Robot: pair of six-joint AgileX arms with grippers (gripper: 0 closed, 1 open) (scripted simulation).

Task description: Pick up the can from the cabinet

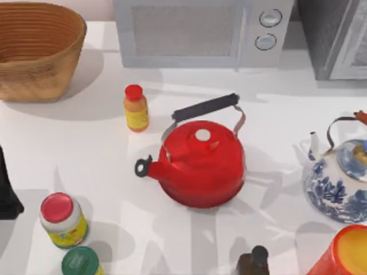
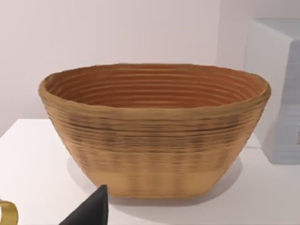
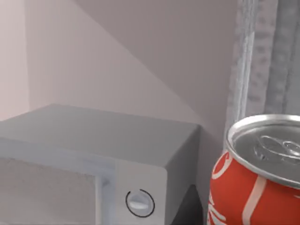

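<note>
The can [image 3: 255,180] is close in front of the right wrist camera: red body with white markings, silvery rimmed top, upright. Its lower part is cut off by the picture's edge, and I cannot see what holds it. Right behind it rises a speckled grey edge of the cabinet [image 3: 262,56]. In the top view the cabinet [image 1: 332,37] stands at the back right corner, its pale framed door on the right. My left arm [image 1: 7,192] is parked at the table's left edge, with a dark part of its gripper [image 2: 89,211] low before the basket.
A light grey microwave [image 1: 200,31] stands at the back, left of the cabinet. A woven basket [image 1: 37,48] is at the back left. A red kettle [image 1: 200,163] sits mid-table, beside a blue-white teapot [image 1: 338,183], an orange-red cup [image 1: 344,252] and several bottles [image 1: 136,107].
</note>
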